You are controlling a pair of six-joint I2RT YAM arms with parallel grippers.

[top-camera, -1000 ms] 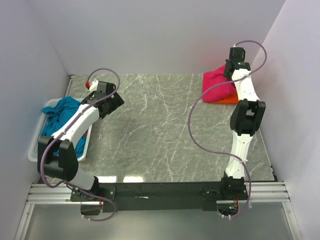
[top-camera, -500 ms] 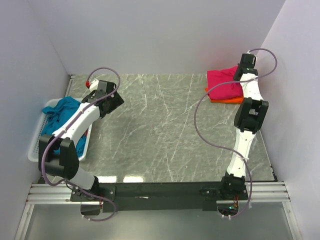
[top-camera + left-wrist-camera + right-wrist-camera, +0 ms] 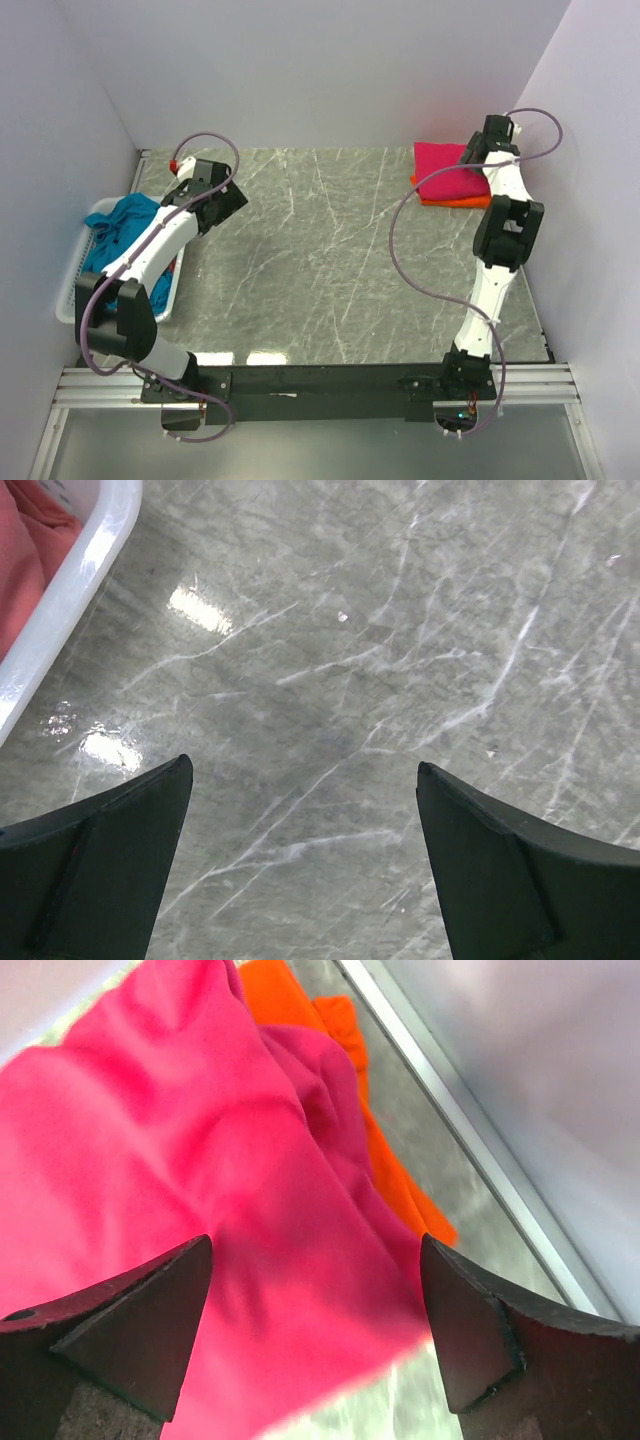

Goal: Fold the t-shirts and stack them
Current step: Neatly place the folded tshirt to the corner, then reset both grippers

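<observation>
A folded magenta-pink t-shirt (image 3: 447, 171) (image 3: 200, 1160) lies on top of a folded orange t-shirt (image 3: 458, 201) (image 3: 385, 1165) at the table's far right. My right gripper (image 3: 478, 148) (image 3: 315, 1260) hovers just above the pink one, jaws open, nothing between them. A teal-blue t-shirt (image 3: 122, 232) lies bunched in the white basket (image 3: 70, 292) on the left. My left gripper (image 3: 222, 205) (image 3: 300, 780) is open over bare marble beside the basket.
The basket's white rim (image 3: 70, 590) shows at the left wrist view's top left, with some reddish cloth (image 3: 25, 560) inside. Walls close in the table on the left, back and right; a metal rail (image 3: 470, 1150) runs along the right wall next to the stack.
My right gripper swung the pink t-shirt toward the right wall, laid it flat on the orange one, then opened and let it go. The left arm has barely moved.
</observation>
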